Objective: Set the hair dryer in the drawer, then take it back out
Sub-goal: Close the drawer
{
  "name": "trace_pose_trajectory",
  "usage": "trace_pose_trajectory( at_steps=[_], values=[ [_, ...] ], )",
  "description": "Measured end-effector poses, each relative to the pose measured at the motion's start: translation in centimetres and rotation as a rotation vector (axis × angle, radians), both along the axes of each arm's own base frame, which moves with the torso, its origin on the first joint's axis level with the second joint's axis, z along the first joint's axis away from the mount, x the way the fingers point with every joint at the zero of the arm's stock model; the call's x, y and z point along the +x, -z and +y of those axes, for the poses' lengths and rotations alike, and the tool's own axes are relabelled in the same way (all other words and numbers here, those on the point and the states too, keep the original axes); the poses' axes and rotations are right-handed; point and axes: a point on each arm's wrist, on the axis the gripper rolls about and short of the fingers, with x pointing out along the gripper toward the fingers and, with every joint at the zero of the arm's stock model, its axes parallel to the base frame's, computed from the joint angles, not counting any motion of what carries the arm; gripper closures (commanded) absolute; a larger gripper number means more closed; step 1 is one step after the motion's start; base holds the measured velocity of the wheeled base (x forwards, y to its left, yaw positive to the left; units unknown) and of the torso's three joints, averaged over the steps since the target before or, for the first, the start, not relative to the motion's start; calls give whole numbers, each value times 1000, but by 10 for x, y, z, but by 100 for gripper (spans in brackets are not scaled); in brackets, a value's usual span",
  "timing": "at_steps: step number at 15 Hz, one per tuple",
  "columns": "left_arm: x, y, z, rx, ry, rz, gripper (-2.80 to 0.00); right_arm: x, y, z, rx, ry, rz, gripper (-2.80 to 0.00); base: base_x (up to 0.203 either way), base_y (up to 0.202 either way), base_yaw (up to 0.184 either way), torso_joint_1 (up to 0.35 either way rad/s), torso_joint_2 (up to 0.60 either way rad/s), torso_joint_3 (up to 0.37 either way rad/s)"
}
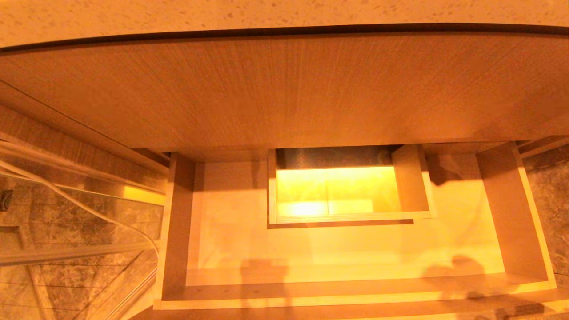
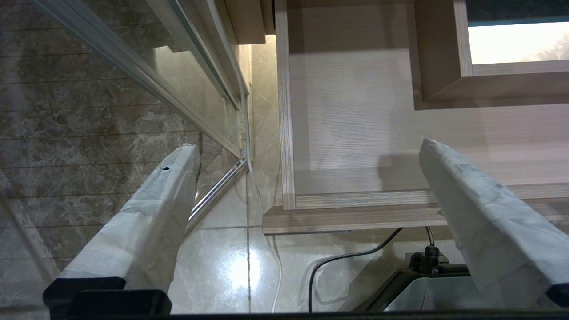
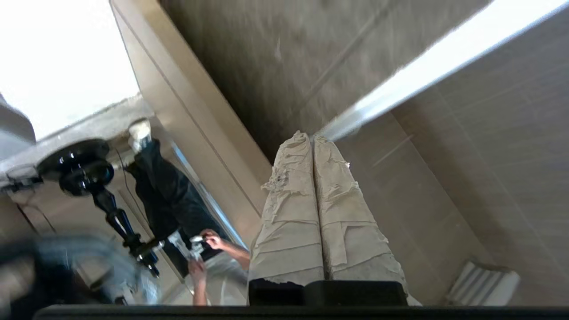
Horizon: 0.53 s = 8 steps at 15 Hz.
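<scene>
Drawer: the drawer (image 1: 338, 249) is pulled wide out, floor bare, boxed notch (image 1: 346, 191) at its mid-back edge.
Hair dryer: nowhere in any view, and not inside the drawer; its bearing and long axis can't be called.
Left gripper: the left gripper (image 2: 306, 178) hovers over the drawer's front left corner, jaws spread wide, nothing between them.
Right gripper: the right gripper (image 3: 313, 146) is off toward a tiled wall, jaws clenched together, empty.
Nearer arm: the left is closer to the drawer; possibly the dryer sits out of frame.
</scene>
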Motion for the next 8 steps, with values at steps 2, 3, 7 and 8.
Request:
trace_pose_trajectory(
  at_steps=[2,3,7,8],
  values=[
    [0,0,0,0,0,0,-280,14,11,-10,27,-3,3,0,0,0,0,0,0,0],
    [0,0,0,0,0,0,-280,22,18,-15,42,-7,8,0,0,0,0,0,0,0],
    [0,0,0,0,0,0,-280,58,39,-38,42,-18,-15,0,0,0,0,0,0,0],
    [0,0,0,0,0,0,-280,66,42,-43,40,-26,-14,0,0,0,0,0,0,0]
  ],
)
